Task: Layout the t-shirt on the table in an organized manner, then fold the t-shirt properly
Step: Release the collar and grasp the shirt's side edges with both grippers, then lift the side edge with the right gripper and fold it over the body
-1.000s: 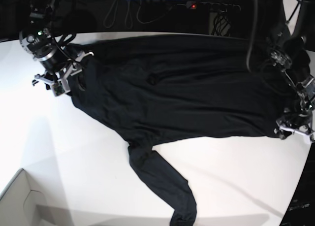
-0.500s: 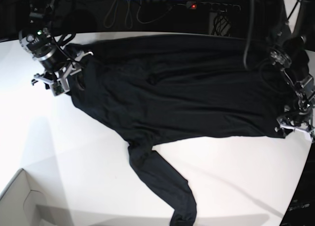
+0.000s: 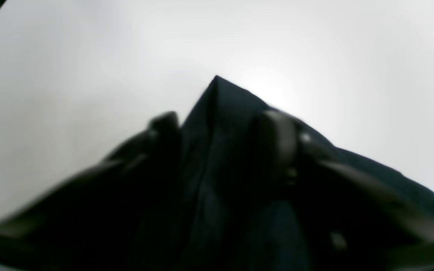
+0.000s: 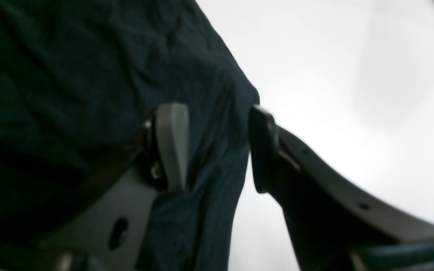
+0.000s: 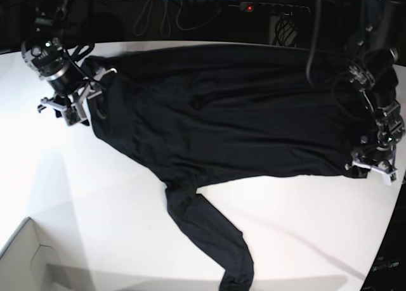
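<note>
The thin, limp shirt (image 5: pixel 235 120) lies spread on the counter (image 5: pixel 114 202), best held at corners: the right pincer hovers open above it and the left pincer (image 3: pixel 220 131) straddles its edge, grip unclear.

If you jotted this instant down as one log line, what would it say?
stage: laying out | t-shirt: spread flat on table, one sleeve trailing toward near edge | left claw: astride shirt corner | right claw: open, high above shirt edge
</note>
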### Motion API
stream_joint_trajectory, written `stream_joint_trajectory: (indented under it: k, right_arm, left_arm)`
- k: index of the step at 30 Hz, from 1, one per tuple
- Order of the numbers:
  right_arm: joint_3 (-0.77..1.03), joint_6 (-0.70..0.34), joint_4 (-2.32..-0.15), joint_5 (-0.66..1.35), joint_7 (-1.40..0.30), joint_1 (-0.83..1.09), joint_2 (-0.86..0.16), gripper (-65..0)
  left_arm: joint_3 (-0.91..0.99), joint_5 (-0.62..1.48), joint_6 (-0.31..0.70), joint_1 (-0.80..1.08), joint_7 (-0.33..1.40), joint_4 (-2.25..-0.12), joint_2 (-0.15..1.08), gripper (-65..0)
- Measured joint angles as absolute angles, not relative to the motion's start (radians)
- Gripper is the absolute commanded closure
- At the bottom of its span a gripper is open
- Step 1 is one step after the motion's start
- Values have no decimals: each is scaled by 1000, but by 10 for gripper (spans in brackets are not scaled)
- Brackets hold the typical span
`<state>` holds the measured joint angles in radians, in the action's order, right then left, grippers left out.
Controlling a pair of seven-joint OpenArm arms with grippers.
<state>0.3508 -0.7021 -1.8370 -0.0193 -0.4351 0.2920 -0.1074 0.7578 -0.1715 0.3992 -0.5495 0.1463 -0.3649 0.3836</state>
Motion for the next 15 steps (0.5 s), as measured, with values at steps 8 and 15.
stream_joint_trajectory:
  k: [8,15]
  right_arm:
    - [220,-706,-1710,-16,-507,62,-105,-322]
    - [148,-697,-1393,-9,-574,-202,-54,-348]
  left_arm:
    - [759,-168,400,-550,150,-361,384,-3]
    - [757,-164,400,-543,140,-362,379,0]
